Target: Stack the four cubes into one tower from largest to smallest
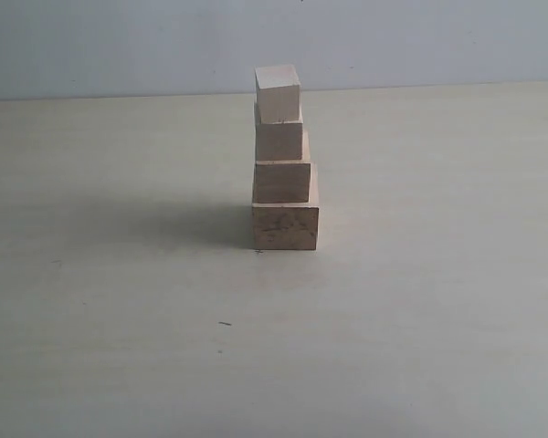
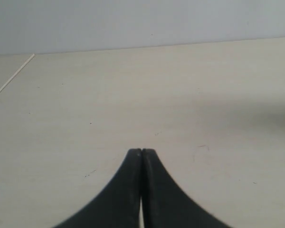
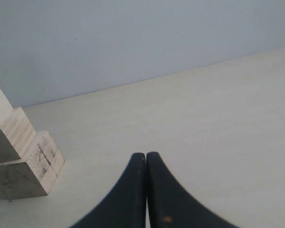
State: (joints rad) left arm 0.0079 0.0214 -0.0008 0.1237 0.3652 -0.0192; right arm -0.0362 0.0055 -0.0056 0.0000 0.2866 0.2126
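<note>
Four pale wooden cubes stand as one stepped tower (image 1: 283, 164) in the middle of the table. The largest cube (image 1: 285, 226), with dark grain smudges, is lowest. On it sit a second cube (image 1: 282, 181), a third cube (image 1: 279, 138) and the smallest cube (image 1: 277, 91) topmost. The right wrist view shows the tower's lower part (image 3: 19, 152) off to one side, apart from my right gripper (image 3: 146, 155), which is shut on nothing. My left gripper (image 2: 141, 151) is shut and empty over bare table; no cube shows in its view. Neither gripper appears in the exterior view.
The pale table (image 1: 420, 328) runs back to a grey-blue wall (image 1: 119, 46). The tower throws a shadow (image 1: 164, 224) to its left. A thin white line (image 2: 12, 78) crosses the table in the left wrist view.
</note>
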